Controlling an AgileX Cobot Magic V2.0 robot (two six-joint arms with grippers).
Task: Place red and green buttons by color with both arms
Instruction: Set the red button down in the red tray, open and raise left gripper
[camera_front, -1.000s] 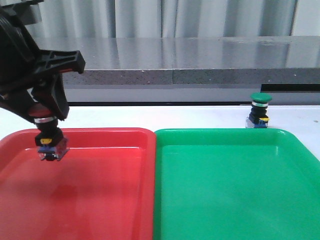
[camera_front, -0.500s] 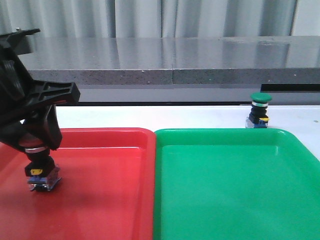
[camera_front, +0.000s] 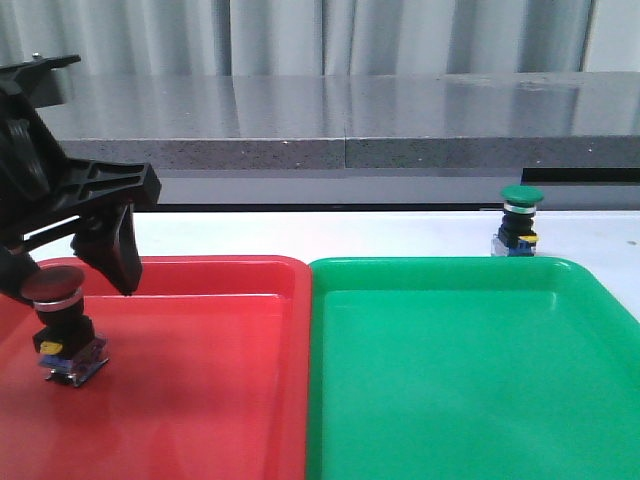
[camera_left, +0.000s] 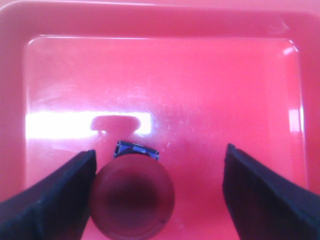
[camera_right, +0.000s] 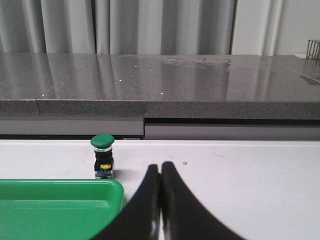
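Note:
The red button (camera_front: 66, 345) stands upright on the floor of the red tray (camera_front: 200, 400), near its left side. My left gripper (camera_front: 62, 282) hangs over it, open, its fingers (camera_front: 118, 250) straddling the cap. From the left wrist view the red cap (camera_left: 132, 197) lies against one finger (camera_left: 55, 195), far from the other, with the left gripper (camera_left: 160, 200) wide apart. The green button (camera_front: 520, 220) stands on the white table behind the green tray (camera_front: 460, 380). My right gripper (camera_right: 160, 170) is shut and empty, short of the green button (camera_right: 103, 156); it is out of the front view.
The two trays sit side by side, touching along their inner rims. A grey stone ledge (camera_front: 380, 120) runs across behind the table. The green tray's corner (camera_right: 55, 200) lies between the right gripper and the green button's side.
My left gripper came down and leftward with the red button, set it on the red tray's floor, and opened. The green button has not moved.

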